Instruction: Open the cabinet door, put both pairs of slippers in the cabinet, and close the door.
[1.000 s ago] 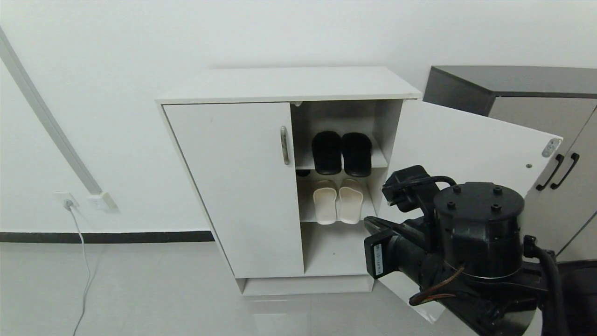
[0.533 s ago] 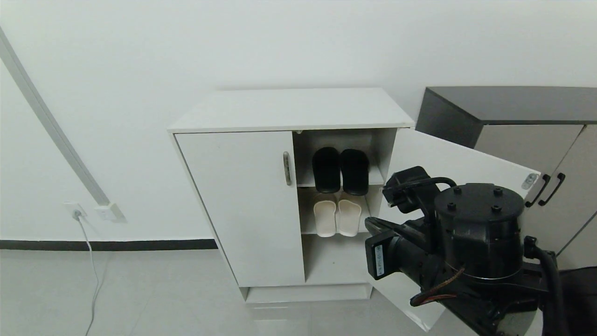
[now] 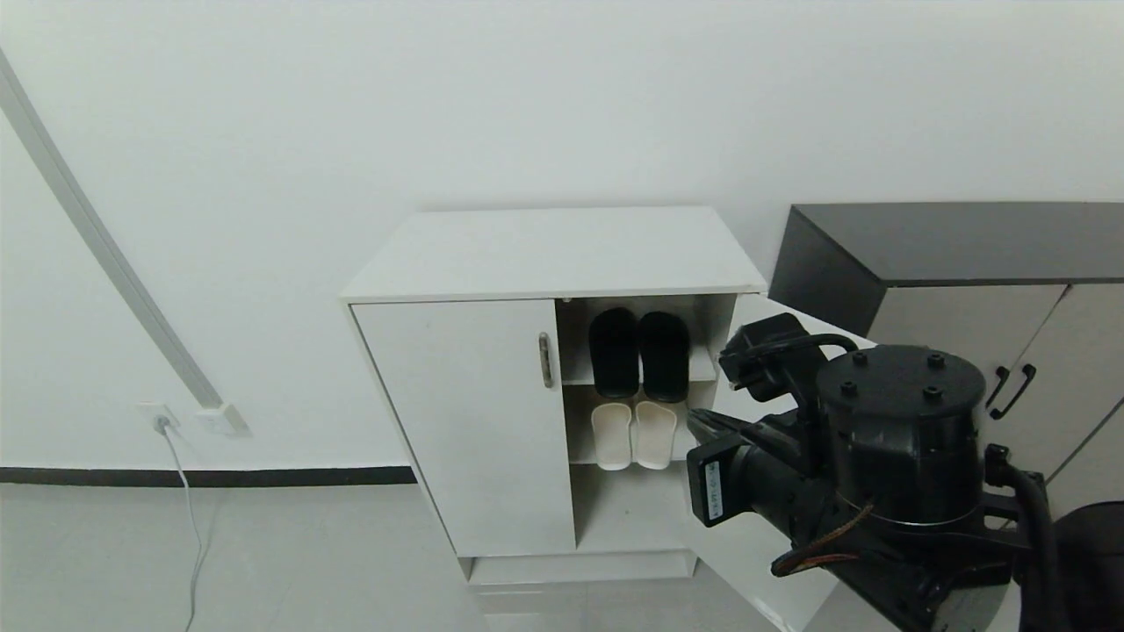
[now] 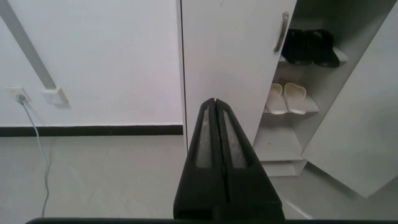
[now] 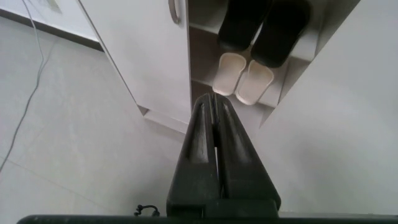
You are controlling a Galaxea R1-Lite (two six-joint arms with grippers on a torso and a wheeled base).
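Observation:
The white cabinet (image 3: 544, 254) stands against the wall with its left door (image 3: 465, 421) shut and its right door (image 3: 733, 535) swung open. A black pair of slippers (image 3: 639, 353) lies on the upper shelf. Just below it, a white pair of slippers (image 3: 634, 434) lies on the middle shelf. My right gripper (image 5: 214, 99) is shut and empty, out in front of the opening and below the white slippers (image 5: 244, 76). My left gripper (image 4: 215, 102) is also shut and empty, held back from the closed door near its handle (image 4: 283, 31).
A dark grey cabinet (image 3: 957, 254) with black handles stands to the right, close behind the open door. A wall socket with a hanging cable (image 3: 162, 421) and a slanted conduit (image 3: 105, 254) are on the left wall. Bare grey floor lies before the cabinet.
The whole head picture has shifted: the cabinet now sits lower and smaller, so the camera has moved up. Slippers and doors keep their places on the cabinet.

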